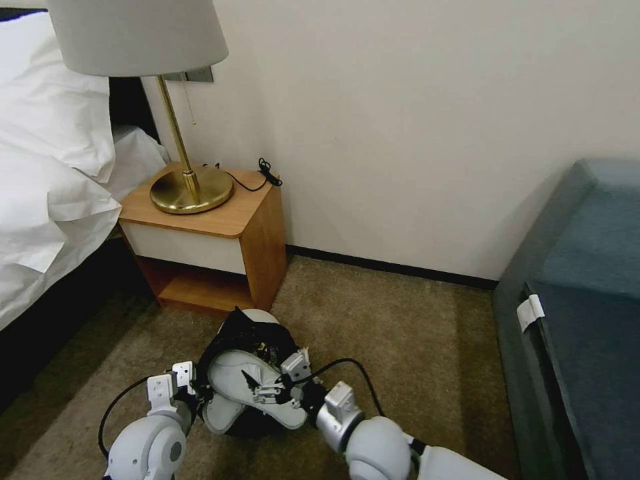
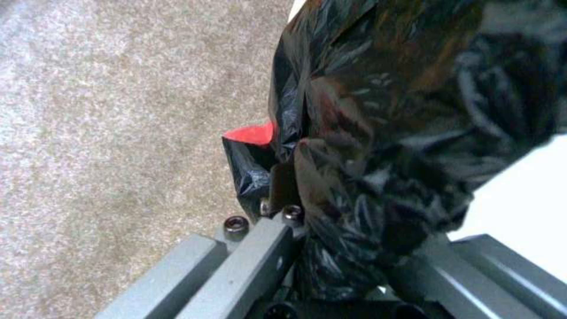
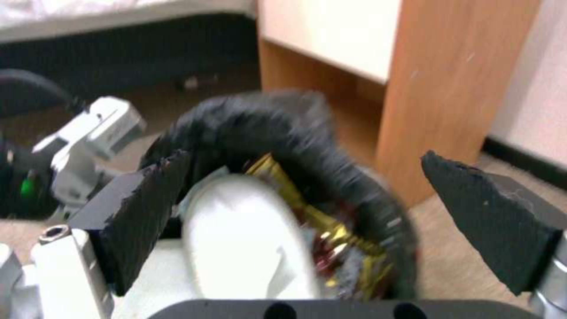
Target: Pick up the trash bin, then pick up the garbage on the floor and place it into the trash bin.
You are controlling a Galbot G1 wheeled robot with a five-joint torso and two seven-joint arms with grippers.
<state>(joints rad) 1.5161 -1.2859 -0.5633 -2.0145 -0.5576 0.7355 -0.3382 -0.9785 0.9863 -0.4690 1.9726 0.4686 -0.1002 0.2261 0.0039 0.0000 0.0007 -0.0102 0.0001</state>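
**Soft room light, sharp head view, smeared wrist views**

My head view is evenly lit and crisp; the wall reads bright, and deep shadow pools under the bed at lower left. Straight lines bow slightly toward the frame edges. My left wrist view is soft, with glare streaks on the black bag. My right wrist view is motion-blurred across the centre, but my right tool pads look fairly sharp at both sides.
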